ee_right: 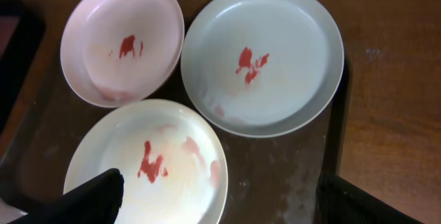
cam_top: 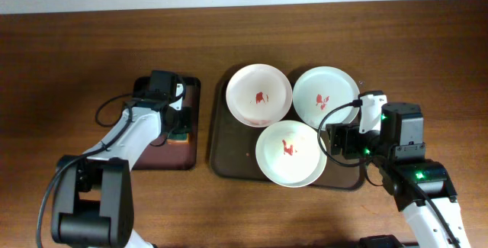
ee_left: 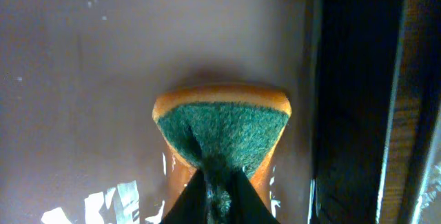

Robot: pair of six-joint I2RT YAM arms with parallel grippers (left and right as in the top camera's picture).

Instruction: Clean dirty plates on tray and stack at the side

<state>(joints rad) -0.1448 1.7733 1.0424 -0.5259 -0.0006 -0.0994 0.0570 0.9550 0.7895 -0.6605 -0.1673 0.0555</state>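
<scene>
The tray [cam_top: 219, 152], mid-frame on the tabletop [cam_top: 76, 49], holds all three plates [cam_top: 259, 95], each smeared red. The right hand [ee_right: 219, 182] hangs over the tray's right side, fingers [ee_right: 89, 200] apart and mostly cut off. At left, in the smaller dark tray [cam_top: 164, 159], the left hand [ee_left: 217, 196] seems clamped on a sponge [ee_left: 220, 131].

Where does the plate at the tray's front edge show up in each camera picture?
Overhead: front plate, lowest of the three, centre.
Left wrist: not in it; only a sponge shows.
Right wrist: front plate, lower left.
Shared landmark: the brown tray beneath it, in overhead and right wrist.
</scene>
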